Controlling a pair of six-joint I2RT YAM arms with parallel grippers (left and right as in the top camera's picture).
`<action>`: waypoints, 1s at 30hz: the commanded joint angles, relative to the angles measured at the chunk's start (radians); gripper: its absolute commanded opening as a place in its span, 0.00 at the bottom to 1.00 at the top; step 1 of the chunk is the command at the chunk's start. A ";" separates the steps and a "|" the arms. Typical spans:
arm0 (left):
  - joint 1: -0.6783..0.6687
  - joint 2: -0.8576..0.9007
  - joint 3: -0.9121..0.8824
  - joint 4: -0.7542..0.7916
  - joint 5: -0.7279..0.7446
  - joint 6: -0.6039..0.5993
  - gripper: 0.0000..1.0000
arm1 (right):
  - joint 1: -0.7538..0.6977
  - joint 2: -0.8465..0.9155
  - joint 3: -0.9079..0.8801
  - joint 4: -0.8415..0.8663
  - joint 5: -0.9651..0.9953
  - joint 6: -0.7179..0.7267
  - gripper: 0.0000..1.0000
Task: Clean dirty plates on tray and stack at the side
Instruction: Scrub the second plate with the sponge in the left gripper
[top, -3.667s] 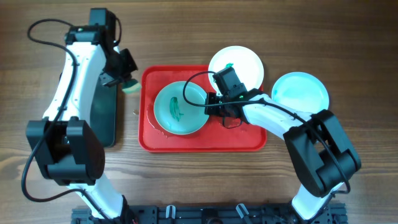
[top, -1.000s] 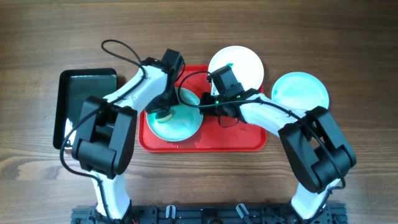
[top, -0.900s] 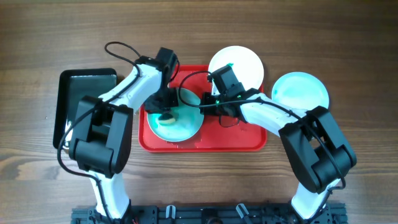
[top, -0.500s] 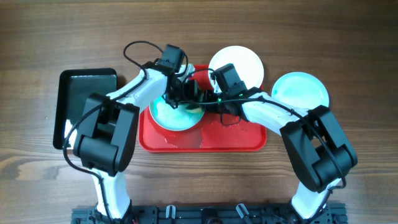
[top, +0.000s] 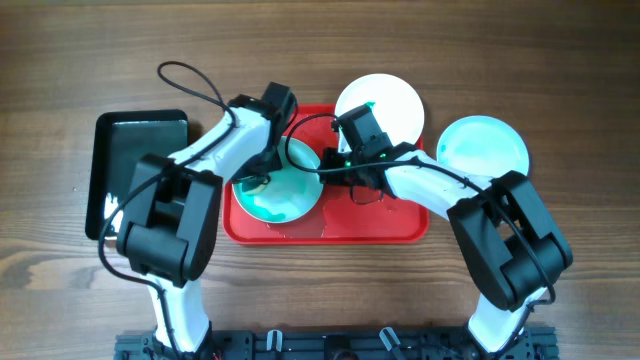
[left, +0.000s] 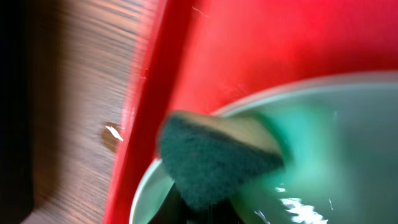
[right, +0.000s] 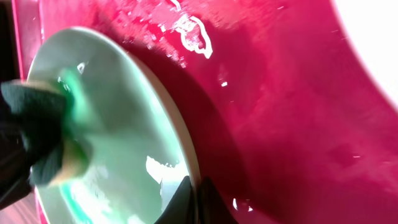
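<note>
Sponge (left: 217, 158) under left hand (top: 262, 174) on plate (top: 292, 196); right hand (top: 325, 167) at rim

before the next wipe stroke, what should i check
1. The sponge touches the plate: ok, near its left rim.
2. The left claw grips the sponge: ok.
3. The right claw pinches the plate at its rim: ok.
4. The plate sits inside the red tray: ok.
5. The plate is clean: not ok, green film across it.
6. The white plate is clean: not ok, green mark near its middle.
</note>
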 joint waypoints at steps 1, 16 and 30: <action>0.003 0.054 -0.041 -0.038 0.675 0.487 0.04 | -0.013 0.017 0.008 -0.007 0.023 0.000 0.04; 0.003 0.054 -0.040 0.367 0.150 0.039 0.04 | -0.013 0.017 0.008 -0.009 0.024 0.000 0.04; 0.021 -0.016 0.093 -0.145 0.089 0.018 0.04 | -0.013 0.016 0.008 -0.017 0.023 0.004 0.04</action>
